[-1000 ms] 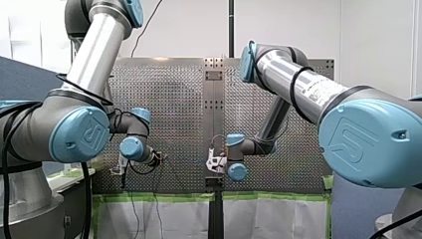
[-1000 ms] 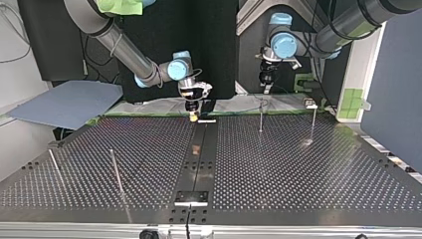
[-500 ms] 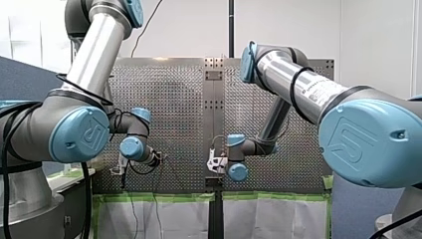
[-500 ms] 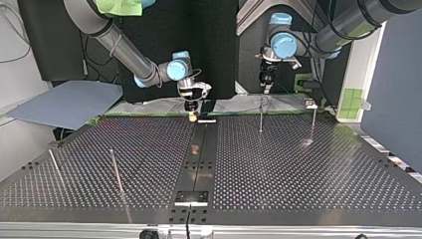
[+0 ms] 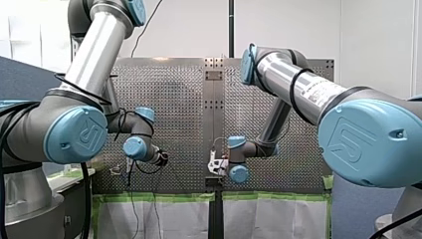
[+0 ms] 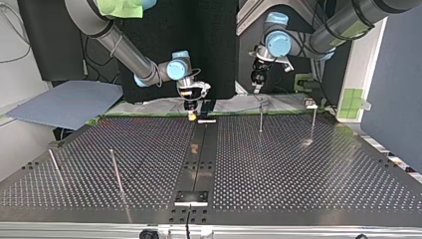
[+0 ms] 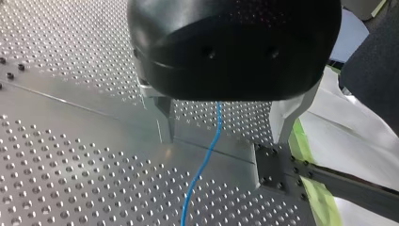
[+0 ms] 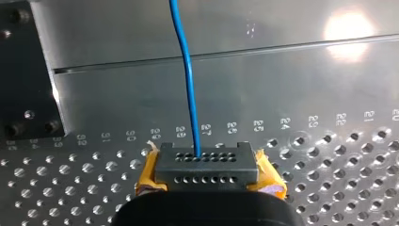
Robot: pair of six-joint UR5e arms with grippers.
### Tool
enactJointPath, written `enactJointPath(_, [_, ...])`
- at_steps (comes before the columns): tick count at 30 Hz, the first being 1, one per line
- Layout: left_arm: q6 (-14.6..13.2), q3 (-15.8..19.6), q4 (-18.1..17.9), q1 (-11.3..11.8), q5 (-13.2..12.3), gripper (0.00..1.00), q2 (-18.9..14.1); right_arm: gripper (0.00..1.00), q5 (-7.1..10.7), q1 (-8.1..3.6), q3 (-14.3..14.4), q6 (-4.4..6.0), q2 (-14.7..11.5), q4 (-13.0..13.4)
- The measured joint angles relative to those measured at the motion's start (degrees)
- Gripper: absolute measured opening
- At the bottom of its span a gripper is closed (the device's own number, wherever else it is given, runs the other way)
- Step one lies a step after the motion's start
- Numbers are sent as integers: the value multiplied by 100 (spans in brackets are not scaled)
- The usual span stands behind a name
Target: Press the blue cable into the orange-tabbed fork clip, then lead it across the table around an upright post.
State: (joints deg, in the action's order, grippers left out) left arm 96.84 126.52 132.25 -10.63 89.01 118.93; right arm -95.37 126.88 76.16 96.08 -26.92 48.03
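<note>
The blue cable comes out of a dark grey connector block with rows of holes. My right gripper is shut on that block with its yellow pads, low over the table's far edge at the middle. In the left wrist view the blue cable hangs loose between the metal fingers of my left gripper, which stands wide open, untouched by either. That gripper hovers above the far edge. I cannot make out the orange-tabbed clip.
Two thin upright posts stand at the top view's far right, two more at its near left. A smooth centre strip divides the perforated table. A blue-grey sheet lies beyond the far left corner.
My left gripper has shifted a little toward the top view's left and tilted. My right gripper has stayed nearly still, shut on the connector block.
</note>
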Motion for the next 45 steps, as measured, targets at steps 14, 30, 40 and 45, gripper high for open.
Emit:
enactJointPath(14, [251, -437, 19, -425, 516, 100, 1, 0, 12, -10, -48, -2, 32, -26])
enactJointPath(30, [231, -981, 64, -613, 1173, 100, 382, 0, 26, 14, -54, -27, 32, -42])
enactJointPath(40, [227, -1196, 41, -639, 1400, 100, 758, 0, 26, 23, -57, -35, 29, -58])
enactJointPath(45, [204, -1309, 32, -622, 1514, 100, 771, 0, 26, 20, -56, -35, 30, -82])
